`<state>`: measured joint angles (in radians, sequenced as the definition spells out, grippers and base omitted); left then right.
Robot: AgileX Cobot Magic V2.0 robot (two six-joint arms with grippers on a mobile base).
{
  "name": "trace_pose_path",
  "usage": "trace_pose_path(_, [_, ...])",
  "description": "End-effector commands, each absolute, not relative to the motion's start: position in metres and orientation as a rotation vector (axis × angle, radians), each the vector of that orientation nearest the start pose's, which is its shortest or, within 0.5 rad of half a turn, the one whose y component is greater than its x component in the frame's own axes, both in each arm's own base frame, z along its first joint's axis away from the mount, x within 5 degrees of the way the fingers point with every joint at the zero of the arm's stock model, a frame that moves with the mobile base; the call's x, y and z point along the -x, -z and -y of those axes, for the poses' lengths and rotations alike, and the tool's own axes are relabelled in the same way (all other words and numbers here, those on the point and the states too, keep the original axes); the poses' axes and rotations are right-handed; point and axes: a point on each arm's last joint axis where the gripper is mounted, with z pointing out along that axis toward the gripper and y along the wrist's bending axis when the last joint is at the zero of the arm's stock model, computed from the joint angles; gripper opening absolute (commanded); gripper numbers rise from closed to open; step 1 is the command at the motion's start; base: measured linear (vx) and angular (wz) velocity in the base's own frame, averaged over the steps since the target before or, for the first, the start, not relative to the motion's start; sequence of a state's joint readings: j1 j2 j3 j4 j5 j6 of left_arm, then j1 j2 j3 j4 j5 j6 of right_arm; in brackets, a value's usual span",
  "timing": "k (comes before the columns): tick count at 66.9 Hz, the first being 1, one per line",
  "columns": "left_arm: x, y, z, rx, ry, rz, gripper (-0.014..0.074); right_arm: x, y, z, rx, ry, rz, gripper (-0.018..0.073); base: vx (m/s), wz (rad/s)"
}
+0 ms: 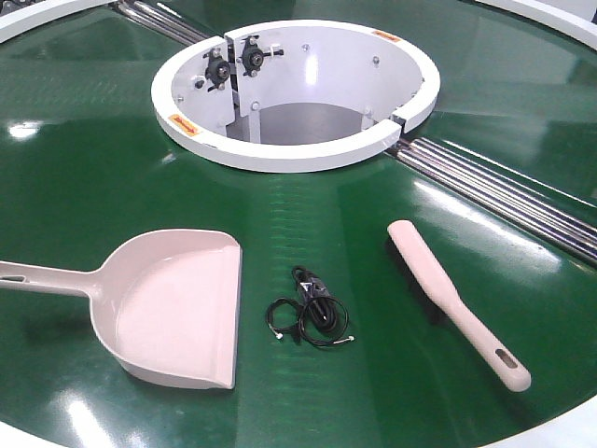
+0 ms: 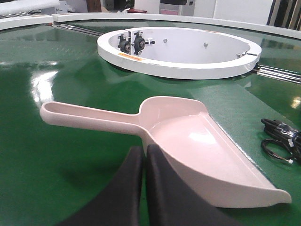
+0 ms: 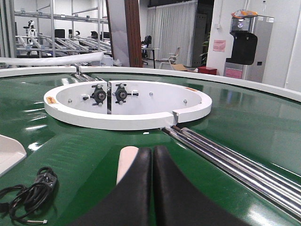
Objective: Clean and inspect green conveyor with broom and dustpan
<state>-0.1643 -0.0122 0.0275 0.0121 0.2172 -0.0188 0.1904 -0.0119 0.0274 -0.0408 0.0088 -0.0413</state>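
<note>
A: Conveyor status?

B: The green conveyor (image 1: 84, 177) was seen glossy, with glare patches. The dustpan (image 1: 177, 308) was laid flat on it at the near left, mouth turned right, handle run out to the left edge. The broom (image 1: 454, 303) was laid at the near right, dark bristles shown along its left side, slotted handle end pointed at the near rim.

A: Between them?

B: A coiled black cable (image 1: 312, 313) was found on the belt, apart from both.

A: Further out?

B: The white ring hub (image 1: 308, 159) was set behind all three. Silver roller strips (image 1: 504, 196) were run from it to the right, beyond the broom's head.

A: Pincers?

B: The left pincer (image 2: 144, 150) was pressed closed with nothing held, in front of the dustpan's near wall. Contact could not be told. The right pincer (image 3: 152, 150) was likewise closed and empty, and one pale end of the broom was seen just past its pads.
</note>
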Motion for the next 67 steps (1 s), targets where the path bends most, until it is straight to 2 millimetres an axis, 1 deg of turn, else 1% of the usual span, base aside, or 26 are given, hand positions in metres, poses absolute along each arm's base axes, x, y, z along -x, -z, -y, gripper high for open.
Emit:
trace_pose_path(1, [-0.0551,-0.1884,0.0089,-0.118,0.137,-1.638,-0.0006,-0.0541,-0.2097,-0.0107,0.203,-0.084,-1.416,-0.0008,0.0,0.0])
trace_pose_path(67, [-0.0551,-0.1886,0.0089,-0.118,0.137,-1.637,-0.0006,-0.0541,-0.2097,-0.0107,0.203,-0.084,-1.416,-0.0008,0.0,0.0])
